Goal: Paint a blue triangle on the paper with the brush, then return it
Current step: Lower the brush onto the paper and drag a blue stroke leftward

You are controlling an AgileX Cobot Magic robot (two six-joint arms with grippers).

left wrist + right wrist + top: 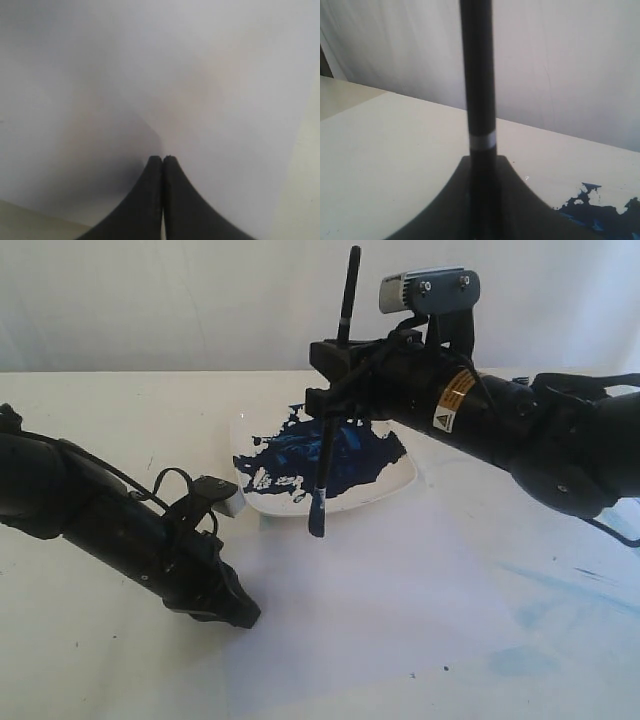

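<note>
**Right gripper** [335,365]: jaws narrow, clamped on the brush [328,440] at mid-handle. The brush is near upright. Its blue-stained tip hangs by the 6 o'clock rim of the dish [408,476], clear of the paper [380,630].

**Left gripper** [240,615]: jaws closed on nothing, tips down on the paper at 7 o'clock from the dish, apparently pinning it.

**Finding:** no blue triangle is on the sheet.

**Recommendation:** carry the tip toward 6 o'clock onto bare paper, well apart from the left gripper. Lower gently, keep the handle upright, and draw 3 joined strokes with light, even pressure.
</note>
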